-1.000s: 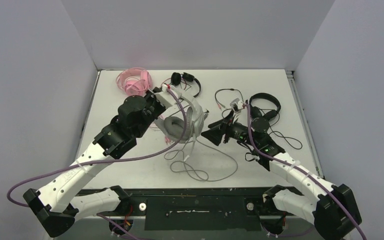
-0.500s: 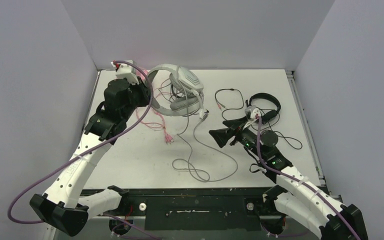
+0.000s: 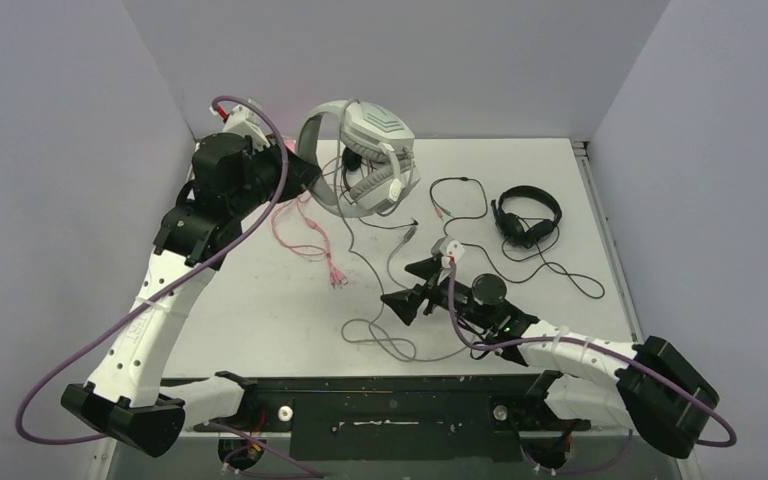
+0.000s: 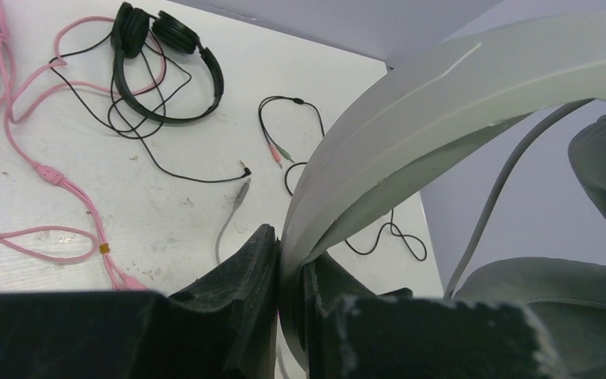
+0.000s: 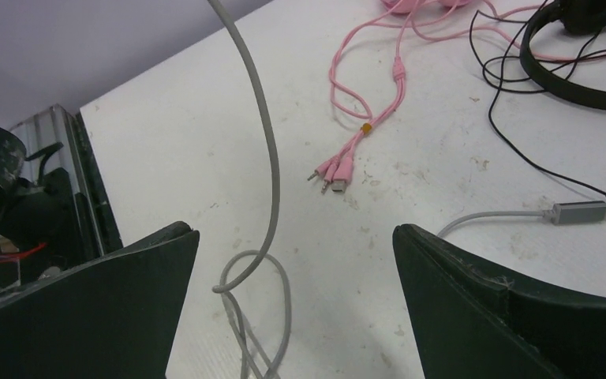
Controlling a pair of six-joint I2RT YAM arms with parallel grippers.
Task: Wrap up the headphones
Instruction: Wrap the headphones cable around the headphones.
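Observation:
My left gripper [image 3: 308, 178] holds the bulky white-grey headset [image 3: 375, 130] in the air over the back of the table. In the left wrist view that gripper [image 4: 288, 253] is shut on the pale headband [image 4: 410, 118]. The headset's grey cable [image 3: 390, 345] hangs down and loops on the table. My right gripper [image 3: 396, 283] hovers low over that loop, wide open; the right wrist view shows the cable [image 5: 264, 142] running between the spread fingers of the gripper [image 5: 296, 233], untouched. One thin black headset [image 3: 528, 215] lies at the right, another [image 4: 170, 71] near the pink cable [image 3: 305, 235].
Pink plugs [image 5: 335, 170] and the grey cable's USB plug [image 5: 584, 212] lie on the white table [image 3: 260, 320]. A thin black cord with coloured plugs [image 3: 460, 185] trails across the back middle. Grey walls close in the left, back and right sides.
My left arm turned the white-grey headset in the air. My right gripper opened wide and moved forward and left, down over the cable loop.

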